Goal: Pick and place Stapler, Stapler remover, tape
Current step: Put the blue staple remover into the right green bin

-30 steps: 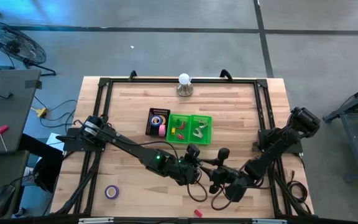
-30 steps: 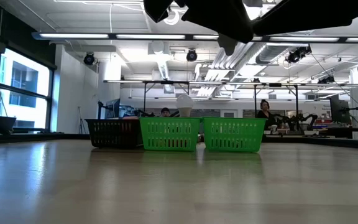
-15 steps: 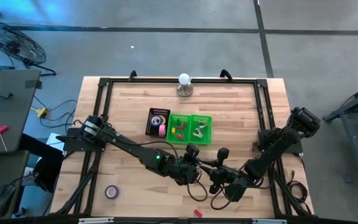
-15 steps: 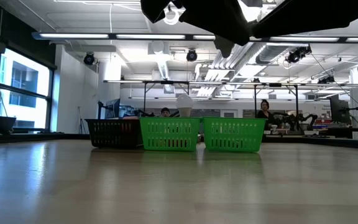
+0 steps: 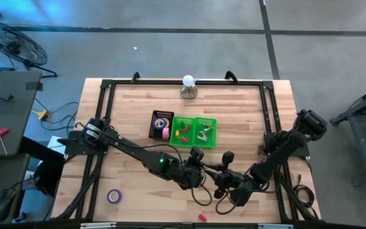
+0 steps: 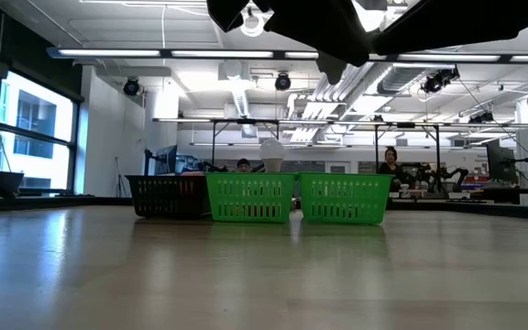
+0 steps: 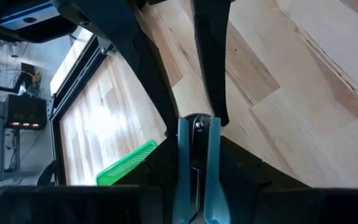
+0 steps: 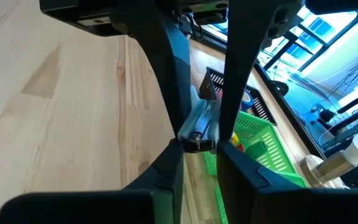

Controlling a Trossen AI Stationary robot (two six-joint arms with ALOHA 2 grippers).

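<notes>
A silver stapler [image 7: 196, 163] hangs above the table's near middle, held between my two grippers, which face each other. My left gripper [image 5: 199, 172] is shut on one end and my right gripper [image 5: 219, 179] on the other. A purple tape roll [image 5: 113, 196] lies flat near the front left. A black basket [image 5: 161, 124] holds yellow and pink tape rolls. Beside it stand two green baskets: one [image 5: 183, 131] with small red and yellow items, the other [image 5: 206, 131] with silvery items. I cannot make out the stapler remover for certain. My left gripper pinches the stapler's long sides [image 7: 194, 186] between its two fingers, which lie along it and slant down toward the table's right. The stapler is clear of the table. My right gripper pinches the stapler's black-tipped end [image 8: 199, 144] between its two fingers, coming from the table's right side, nearly level. The stapler runs on from there into the left gripper, off the table.
A white bulb-shaped object [image 5: 189, 86] stands at the far edge. A small red item [image 5: 202, 217] lies at the front edge. A black frame [image 5: 107, 86] runs round the tabletop. Bare wood lies between the baskets and the grippers.
</notes>
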